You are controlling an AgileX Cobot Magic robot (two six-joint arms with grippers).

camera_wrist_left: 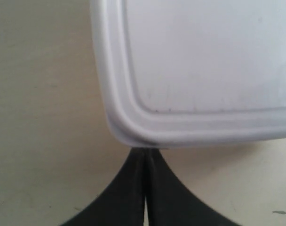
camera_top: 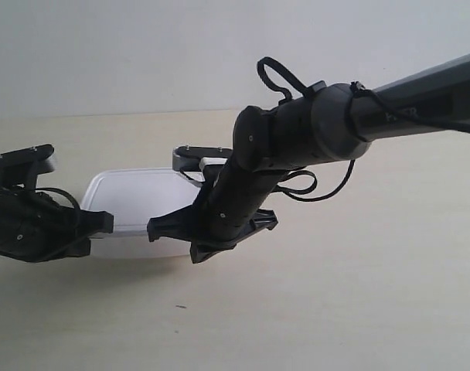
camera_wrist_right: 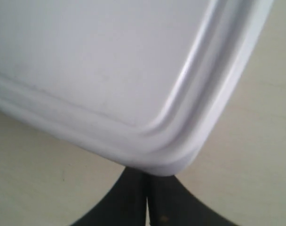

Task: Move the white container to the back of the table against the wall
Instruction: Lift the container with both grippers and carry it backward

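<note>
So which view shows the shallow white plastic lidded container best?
Exterior view: it shows most of the shallow white plastic container, though the arm at that view's right covers one end. Each wrist view shows just one rounded lid corner, met by the shut left gripper or shut right gripper.

Soft even light, faint shadows on table [camera_top: 320,309], wrist cams v. blurry, slight sheen on white container [camera_wrist_right: 186,77] rim

Dark speck [camera_top: 181,307] — tiny, slender.

Robot lab: pale table [camera_top: 359,309], plain wall [camera_top: 142,46].
</note>
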